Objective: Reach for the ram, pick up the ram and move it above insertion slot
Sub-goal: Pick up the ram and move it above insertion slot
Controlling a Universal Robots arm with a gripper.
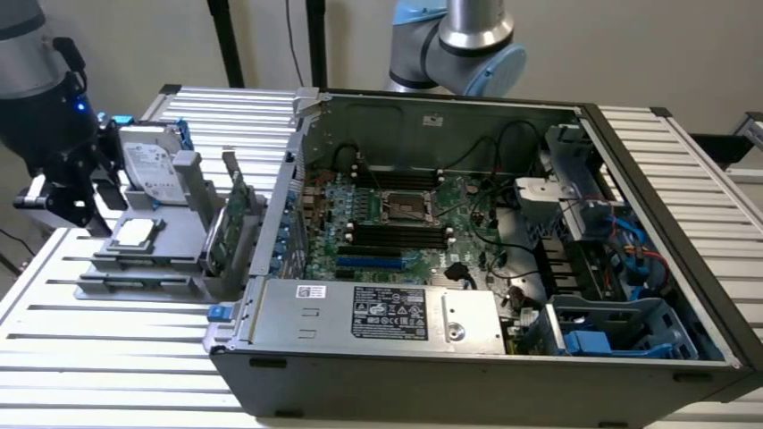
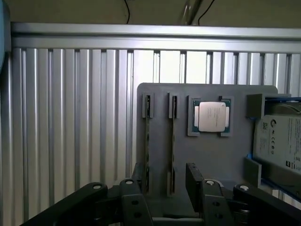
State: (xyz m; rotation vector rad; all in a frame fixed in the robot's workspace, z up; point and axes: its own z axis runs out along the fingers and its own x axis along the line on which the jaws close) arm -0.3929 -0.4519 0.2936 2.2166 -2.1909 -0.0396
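The gripper [image 2: 164, 173] hangs part open over the holder [image 2: 225, 160], its fingers straddling the edge-on ram [image 2: 172, 141] and the card [image 2: 147, 141] beside it, so closing here could pinch both boards.

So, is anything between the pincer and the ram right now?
Nothing visible is. The open pincer sits above the grey holder, with the ram standing edge-on in its slot and nothing over it. A second thin board stands in the next slot, beside the ram and apart from it.
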